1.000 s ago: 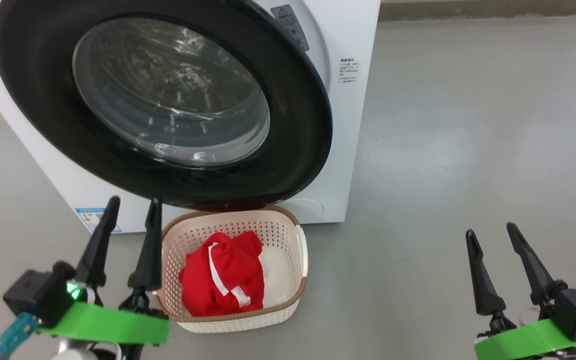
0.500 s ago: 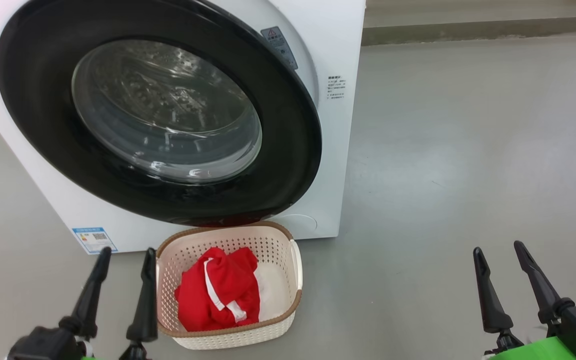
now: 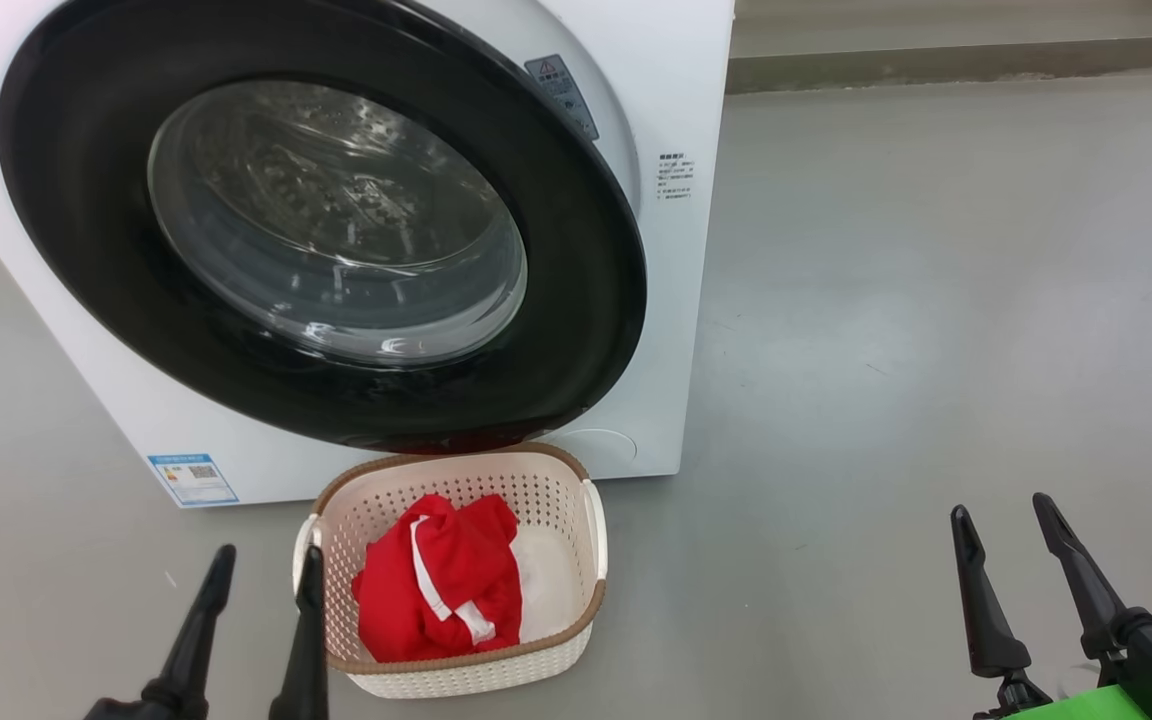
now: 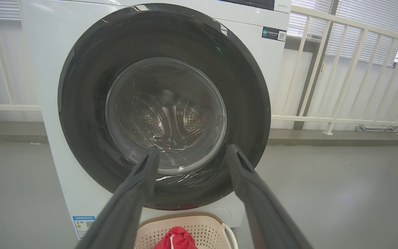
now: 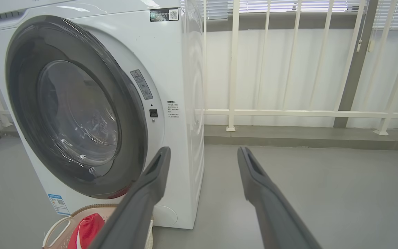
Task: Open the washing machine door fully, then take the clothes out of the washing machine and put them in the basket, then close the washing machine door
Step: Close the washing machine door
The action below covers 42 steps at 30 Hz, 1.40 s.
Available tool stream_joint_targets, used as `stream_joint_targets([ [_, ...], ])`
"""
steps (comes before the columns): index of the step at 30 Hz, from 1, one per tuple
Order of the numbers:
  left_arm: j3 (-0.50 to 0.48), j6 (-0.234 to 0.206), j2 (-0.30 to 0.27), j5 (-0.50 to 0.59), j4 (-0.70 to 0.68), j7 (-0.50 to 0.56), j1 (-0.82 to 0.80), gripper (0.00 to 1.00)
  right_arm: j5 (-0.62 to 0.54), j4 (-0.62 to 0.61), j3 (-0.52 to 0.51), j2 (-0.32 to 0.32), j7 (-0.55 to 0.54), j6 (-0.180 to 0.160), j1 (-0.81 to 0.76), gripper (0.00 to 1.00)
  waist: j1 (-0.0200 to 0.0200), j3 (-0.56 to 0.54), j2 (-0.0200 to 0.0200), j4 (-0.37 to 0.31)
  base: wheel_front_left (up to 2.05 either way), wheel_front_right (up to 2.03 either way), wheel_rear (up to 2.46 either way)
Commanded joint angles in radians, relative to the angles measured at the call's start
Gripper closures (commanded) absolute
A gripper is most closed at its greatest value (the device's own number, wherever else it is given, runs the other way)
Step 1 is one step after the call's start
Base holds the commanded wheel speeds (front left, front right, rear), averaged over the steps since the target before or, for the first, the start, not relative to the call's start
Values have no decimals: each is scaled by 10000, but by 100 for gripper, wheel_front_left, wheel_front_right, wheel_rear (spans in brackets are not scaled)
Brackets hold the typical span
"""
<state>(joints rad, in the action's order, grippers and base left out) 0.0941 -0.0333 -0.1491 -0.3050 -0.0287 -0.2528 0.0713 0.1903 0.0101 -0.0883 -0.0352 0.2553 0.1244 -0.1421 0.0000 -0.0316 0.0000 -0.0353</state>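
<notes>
The washing machine (image 3: 676, 300) stands ahead of me. Its door (image 3: 86, 200) lies nearly against the front. In the right wrist view the door (image 5: 22, 86) stands slightly off on its right side and the latch hole shows. The steel drum shows through the glass (image 4: 166, 114). The basket (image 3: 456, 462) sits on the floor below the door and holds the red clothes (image 3: 436, 590) and a white piece (image 3: 548, 580). My left gripper (image 3: 270, 552) is open just left of the basket. My right gripper (image 3: 1000, 505) is open over bare floor, far right. Both (image 4: 192, 148) (image 5: 204, 148) are empty.
Grey floor (image 3: 886, 350) spreads to the right of the machine. A white railing (image 5: 233, 69) on a low kerb runs behind it. A blue label (image 3: 192, 478) sits low on the machine's front.
The head view has shifted, so the machine and basket sit a little lower in it. My left gripper has sunk well down the view, towards me. Both grippers stay open.
</notes>
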Motion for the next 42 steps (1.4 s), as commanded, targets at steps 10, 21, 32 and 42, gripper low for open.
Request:
stream_joint_targets([
  [10, -525, 261, 182, 439, -237, -89, -106, 0, -14, -305, 138, -150, 65, 63, 172, 0, 0, 25, 0, -34, 0, 0, 0],
  [21, -640, 473, 435, 610, -302, -89, -159, 0, -3, -272, 151, -150, 65, 63, 199, 0, 0, 108, 0, 162, 0, 0, 0],
  [32, -257, 545, 648, 895, -566, -89, -295, 0, 50, -13, 365, -150, 65, 63, 637, 100, 0, 278, 0, 1018, 0, 0, 0],
  [42, 254, 575, 808, 995, -948, -89, -588, 0, -213, 413, 813, -150, 64, 63, 1499, 100, 0, 831, 0, 1999, 0, 0, 0],
])
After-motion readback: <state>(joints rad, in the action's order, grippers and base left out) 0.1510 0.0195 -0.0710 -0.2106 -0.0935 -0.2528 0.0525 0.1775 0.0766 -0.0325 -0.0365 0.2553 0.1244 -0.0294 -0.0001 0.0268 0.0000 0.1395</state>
